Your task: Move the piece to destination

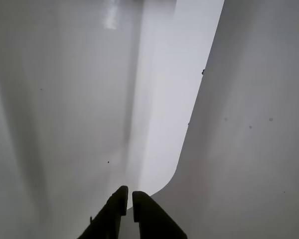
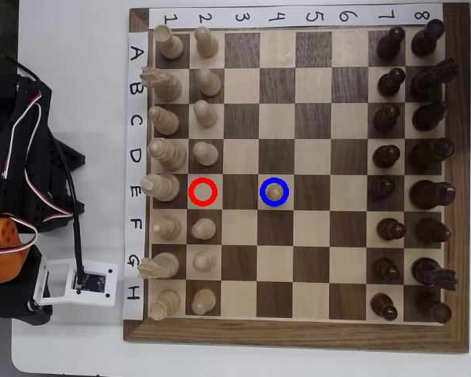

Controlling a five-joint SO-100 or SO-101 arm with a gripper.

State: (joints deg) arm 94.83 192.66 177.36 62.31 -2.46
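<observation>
In the overhead view, your arm (image 2: 16, 188) sits folded at the far left, off the chessboard (image 2: 294, 334), on the white bench (image 2: 71, 345). Moving right, pale pieces fill columns 1 and 2, except for the red-ringed square (image 2: 203, 192) in row E, which holds nothing. Further right, the pale pawn (image 2: 275, 190) stands upright inside the blue ring (image 2: 275, 192) at column 4, row E. Dark pieces line the right side. In the wrist view, your end effector (image 1: 129, 199) rises from the bottom edge, its two dark fingers nearly together with only a thin gap, gripping nothing, above plain white surface.
</observation>
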